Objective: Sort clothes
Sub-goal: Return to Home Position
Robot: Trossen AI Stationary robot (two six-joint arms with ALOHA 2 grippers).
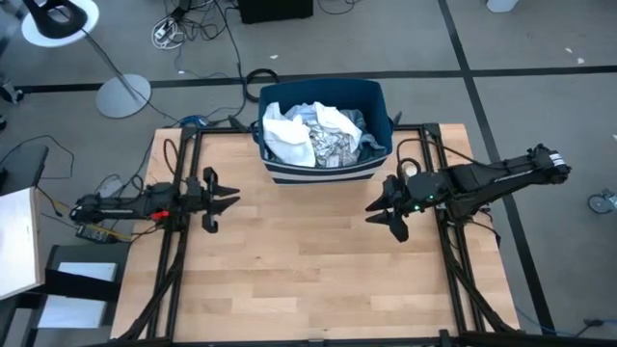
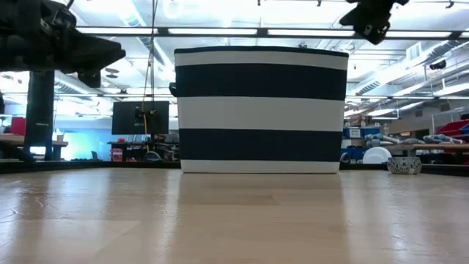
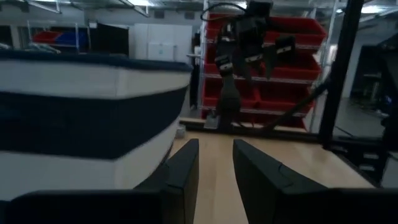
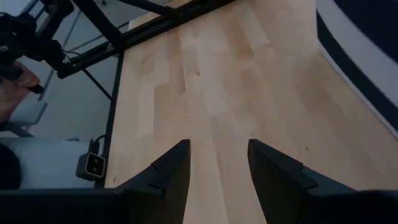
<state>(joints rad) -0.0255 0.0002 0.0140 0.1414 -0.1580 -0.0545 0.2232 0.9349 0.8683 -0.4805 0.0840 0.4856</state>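
Clothes [image 1: 310,135]: all the ones I can see are heaped inside the bin [image 1: 318,174]. White pieces lie on the left-arm side of the bin, a grey-white leaf print mid-heap, and something pale blue sits toward the right-arm side. The heap reaches about rim height. The other colours are not visible from above.

Handling, my read: light, limp fabric with no stiffness, so it will drape and trail once lifted. Thin knit can slide out of a shallow pinch. Best hold is a raised fold at the top of the heap, taken deep between the fingers rather than at a flat edge. Pieces are tangled, so one pull may drag a neighbour, and a trailing end could catch the bin rim.

Bin: soft-sided, navy and white bands, standing at the far edge of the worktop [image 1: 308,280].

Left gripper [image 1: 229,200]: in front of the bin and off toward the left-arm side, well apart from it. Fingers are moderately apart with nothing between them.

Right gripper [image 1: 384,218]: in front of the bin's right-arm corner, near but not touching. Fingers are spread and hold nothing.

Judgement: sorting looks not yet begun and both arms are moving slowly, clear of the bin.
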